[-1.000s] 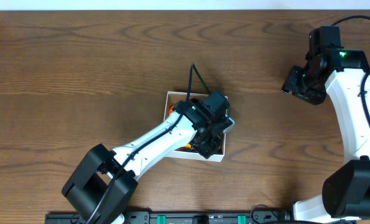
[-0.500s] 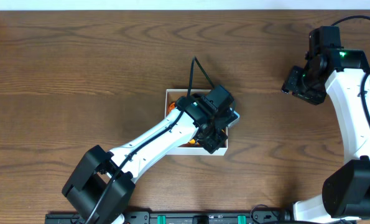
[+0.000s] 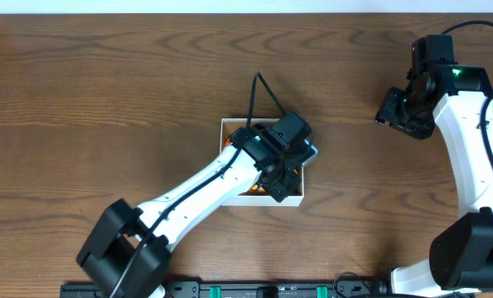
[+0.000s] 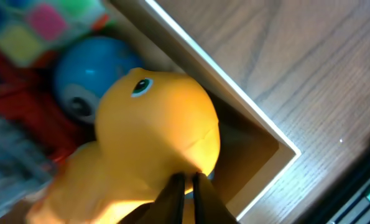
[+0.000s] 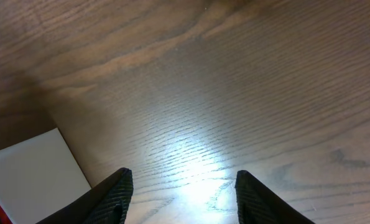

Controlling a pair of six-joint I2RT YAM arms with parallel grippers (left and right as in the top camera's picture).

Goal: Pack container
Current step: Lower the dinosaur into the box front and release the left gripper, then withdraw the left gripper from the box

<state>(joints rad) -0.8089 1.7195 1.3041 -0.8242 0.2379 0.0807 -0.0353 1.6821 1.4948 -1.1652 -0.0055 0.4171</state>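
Observation:
The container (image 3: 226,125) is a small square white-walled box with a brown inside, at the table's middle; it also shows in the left wrist view (image 4: 234,93) and the right wrist view (image 5: 35,168). It holds a yellow duck toy (image 4: 153,118), a blue ball toy (image 4: 88,68), a multicoloured soft cube (image 4: 29,25) and something red. My left gripper (image 3: 277,182) is over the box's right half, mostly hiding the inside from above. Its fingers (image 4: 186,177) are shut, tips against the duck. My right gripper (image 3: 393,112) is open and empty (image 5: 183,180) above bare wood at the far right.
The brown wooden table (image 3: 105,99) surrounds the box. A black cable (image 3: 258,99) arcs up from the left wrist. A dark rail (image 3: 271,290) runs along the front edge. The right arm's base stands at the right edge.
My left wrist has shifted slightly up and forward over the box. The right arm has not moved.

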